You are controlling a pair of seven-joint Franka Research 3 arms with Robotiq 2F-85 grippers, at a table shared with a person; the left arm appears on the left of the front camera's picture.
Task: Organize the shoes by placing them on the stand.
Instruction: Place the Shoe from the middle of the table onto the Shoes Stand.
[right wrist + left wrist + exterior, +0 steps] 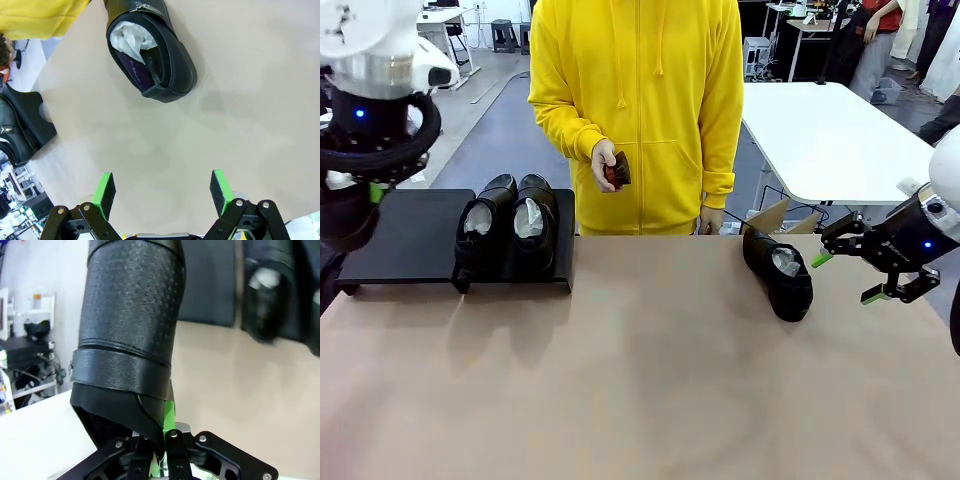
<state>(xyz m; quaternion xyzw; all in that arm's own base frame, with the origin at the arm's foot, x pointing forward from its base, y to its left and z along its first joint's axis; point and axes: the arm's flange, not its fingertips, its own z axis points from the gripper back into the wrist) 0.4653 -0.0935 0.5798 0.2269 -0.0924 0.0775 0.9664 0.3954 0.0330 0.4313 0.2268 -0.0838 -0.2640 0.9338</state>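
Currently: two dress shoes (510, 225) on stand (390, 235), centre left; third shoe (780, 275) loose on desk (640, 380), centre right, near released right end effector (845, 278); fourth shoe (130, 315) clenched by left end effector (162, 440). Half done; two placements remain.

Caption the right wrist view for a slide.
Open green-padded end effector above the tan tabletop, facing a paper-stuffed glossy black leather shoe.

Four shoes (780, 278), one stand (400, 238), one brush (617, 172).
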